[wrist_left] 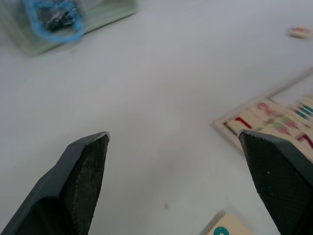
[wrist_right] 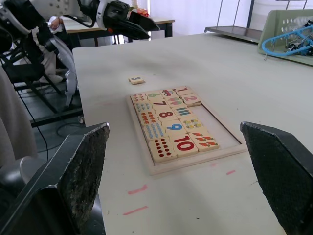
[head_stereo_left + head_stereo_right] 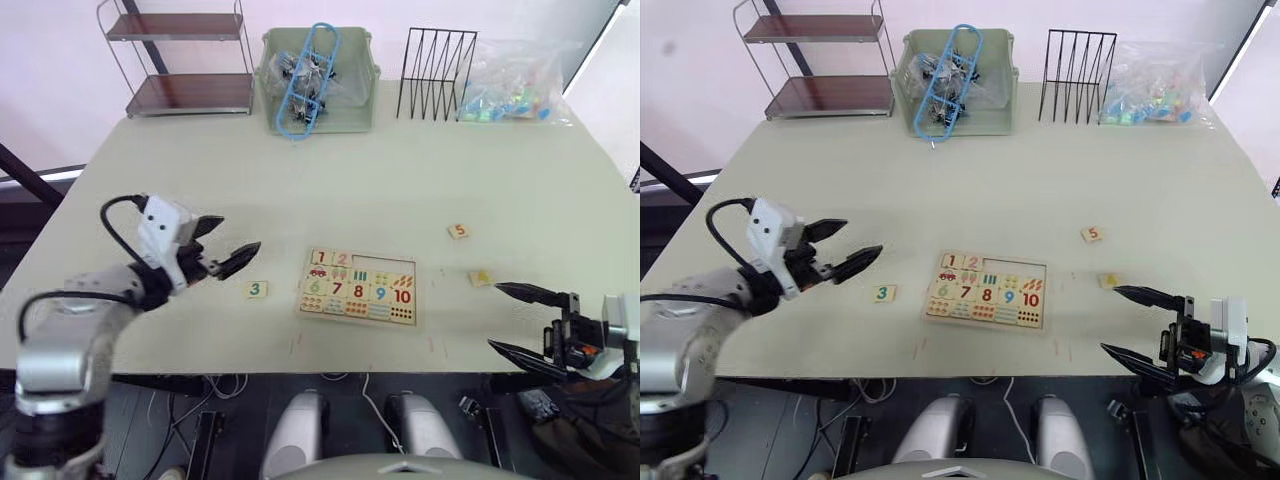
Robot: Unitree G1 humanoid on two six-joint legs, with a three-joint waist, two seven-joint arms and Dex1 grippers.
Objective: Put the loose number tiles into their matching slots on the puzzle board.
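Note:
The puzzle board (image 3: 357,286) lies flat near the table's front middle. Tiles 1 and 2 sit in its top row, and the slots (image 3: 385,265) to their right are bare. A loose tile with a green 3 (image 3: 257,289) lies just left of the board. Right of the board lie a tile with a 5 (image 3: 458,231) and a yellow-digit tile (image 3: 481,277). My left gripper (image 3: 240,232) hovers open above the table, a little left of the 3 tile. Near the front right edge my right gripper (image 3: 494,315) is wide open and holds nothing, just in front of the yellow-digit tile.
Along the back edge stand a two-level wire shelf (image 3: 185,60), a green bin (image 3: 350,100) holding a blue frame, a black wire rack (image 3: 435,72) and a clear bag of coloured pieces (image 3: 515,85). Faint red marks (image 2: 137,189) dot the table near the board.

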